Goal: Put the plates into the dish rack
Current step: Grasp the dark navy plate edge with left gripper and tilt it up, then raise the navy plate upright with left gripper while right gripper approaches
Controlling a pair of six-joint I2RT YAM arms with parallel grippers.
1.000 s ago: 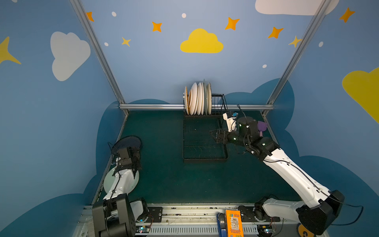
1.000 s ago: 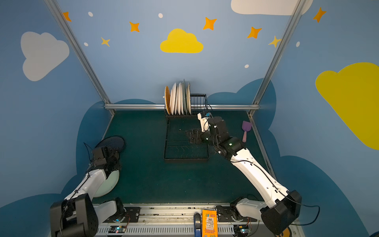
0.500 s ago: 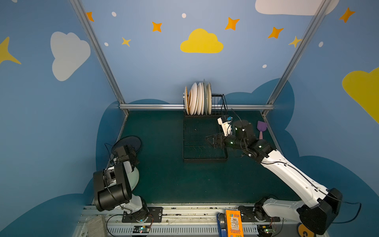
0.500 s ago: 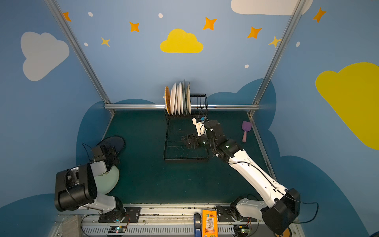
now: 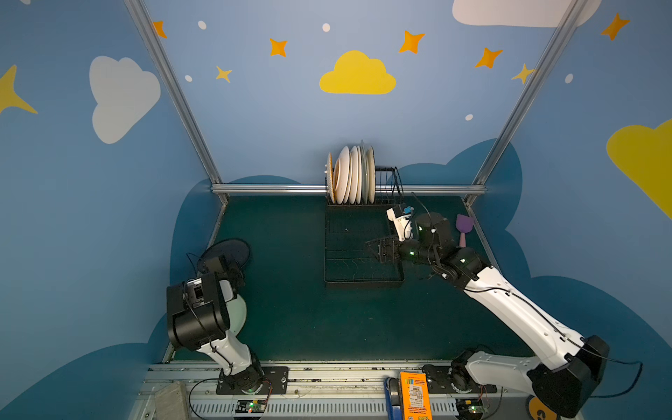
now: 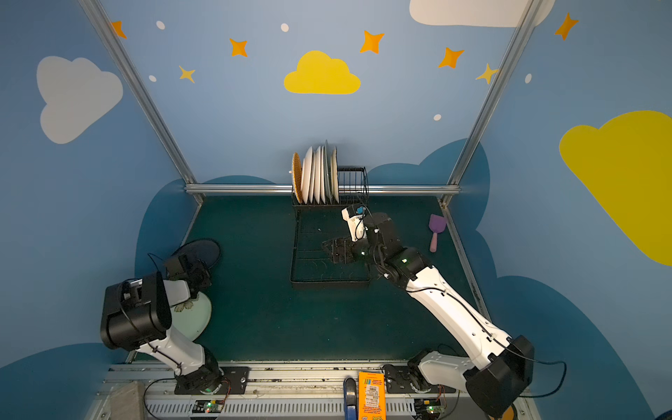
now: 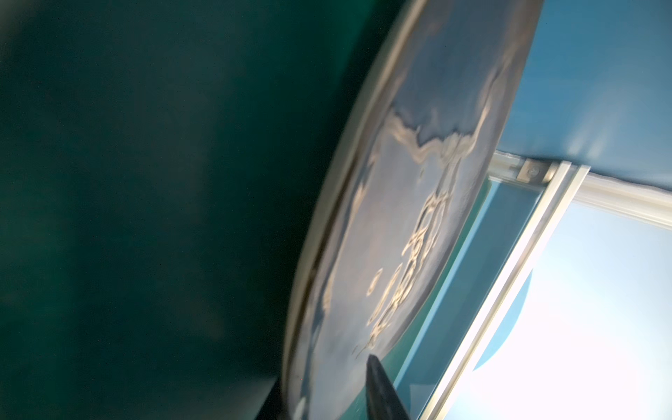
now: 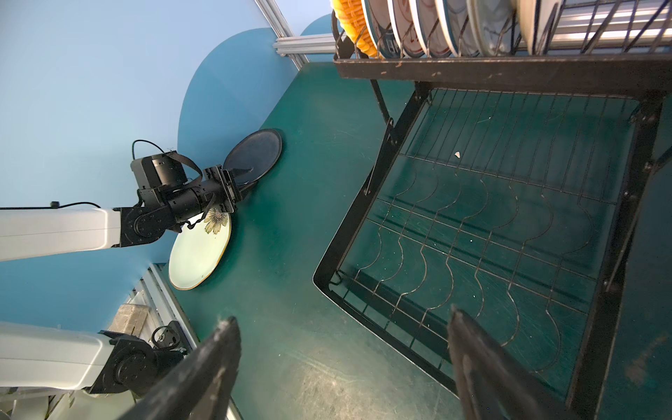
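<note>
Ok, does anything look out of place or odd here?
A purple spatula lies alone on the right in both top views; it isn't dishware. A small pale fragment sits in the dish rack's flat tray, maybe a chip; too small to tell.

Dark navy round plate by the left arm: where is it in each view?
Top view: dark navy round plate at the left edge of the table, just beyond the left tool.
Top view: same plate, same spot.
Left wrist: close up, blurred, its rim between the tool's fingertips.
Right wrist: dark disc against the left tool.
Shared landmark: left tool; pale mint round plate alongside, except in left wrist.
</note>
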